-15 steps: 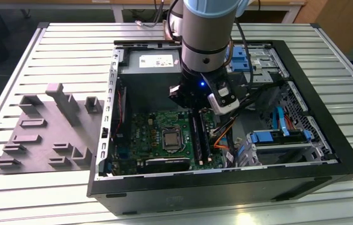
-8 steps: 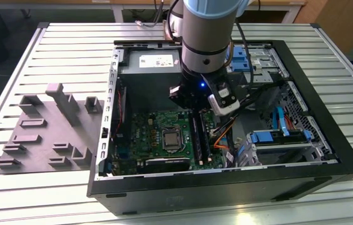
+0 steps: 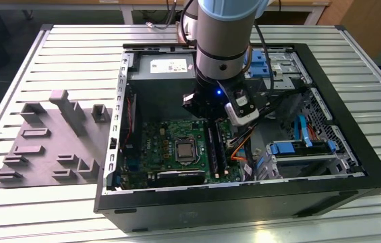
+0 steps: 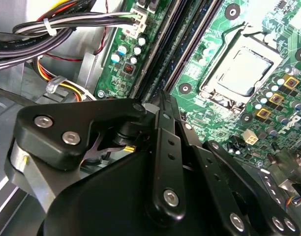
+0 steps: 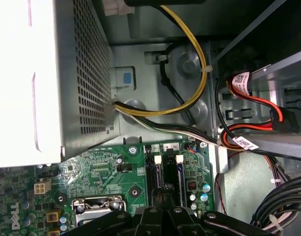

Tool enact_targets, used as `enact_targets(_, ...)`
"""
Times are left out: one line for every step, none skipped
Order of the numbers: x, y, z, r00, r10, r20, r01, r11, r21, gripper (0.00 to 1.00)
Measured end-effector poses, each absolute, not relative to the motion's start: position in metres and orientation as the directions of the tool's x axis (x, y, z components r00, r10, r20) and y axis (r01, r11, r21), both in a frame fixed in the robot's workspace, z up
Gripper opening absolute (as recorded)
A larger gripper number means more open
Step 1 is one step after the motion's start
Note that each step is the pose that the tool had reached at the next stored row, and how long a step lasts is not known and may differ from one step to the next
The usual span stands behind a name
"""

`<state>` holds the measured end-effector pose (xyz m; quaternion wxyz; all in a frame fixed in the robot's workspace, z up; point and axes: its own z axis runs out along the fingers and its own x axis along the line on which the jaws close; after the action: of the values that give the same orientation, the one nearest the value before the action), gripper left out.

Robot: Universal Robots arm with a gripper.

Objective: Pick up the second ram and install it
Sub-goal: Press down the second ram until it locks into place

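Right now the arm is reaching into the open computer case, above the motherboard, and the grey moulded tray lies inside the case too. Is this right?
Not quite. In the exterior view the grey moulded tray lies outside the computer case, on the slatted table at the exterior view's left. The rest holds: the arm reaches into the open case above the motherboard.

An open black computer case point(image 3: 352, 190) lies on a slatted silver metal table point(image 3: 55, 45). Inside it, a green motherboard point(image 3: 160, 139) sits just below the tool, with a square silver processor in its socket point(image 4: 241, 71) beside the tool's linkage. A perforated grey metal power supply box point(image 5: 86, 78) stands just beyond the tool, trailing yellow, black and white cables point(image 5: 185, 105). Well apart from the tool, outside the case, rests a pale grey moulded tray with upright blocks point(image 3: 48, 147).
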<state>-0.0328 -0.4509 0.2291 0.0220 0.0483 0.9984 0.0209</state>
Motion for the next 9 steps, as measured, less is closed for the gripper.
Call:
enact_targets(-0.0328,-0.4511,0.2291,-0.994,0.097,-0.042,0.095,0.994,0.044,0.11)
enact_targets(-0.0328,-0.4526,0.2291,-0.994,0.097,-0.042,0.095,0.994,0.044,0.11)
enact_targets(-0.0328,-0.4552,0.2292,-0.994,0.097,-0.042,0.095,0.994,0.044,0.11)
enact_targets(-0.0328,-0.4553,0.2292,-0.994,0.097,-0.042,0.095,0.994,0.044,0.11)
enact_targets(-0.0328,-0.4555,0.2291,-0.994,0.097,-0.042,0.095,0.994,0.044,0.11)
enact_targets(-0.0328,-0.4557,0.2292,-0.994,0.097,-0.042,0.095,0.994,0.044,0.11)
enact_targets(-0.0328,-0.4559,0.2292,-0.994,0.097,-0.042,0.095,0.994,0.044,0.11)
enact_targets(-0.0328,-0.4561,0.2292,-0.994,0.097,-0.042,0.095,0.994,0.044,0.11)
enact_targets(-0.0328,-0.4564,0.2291,-0.994,0.097,-0.042,0.095,0.994,0.044,0.11)
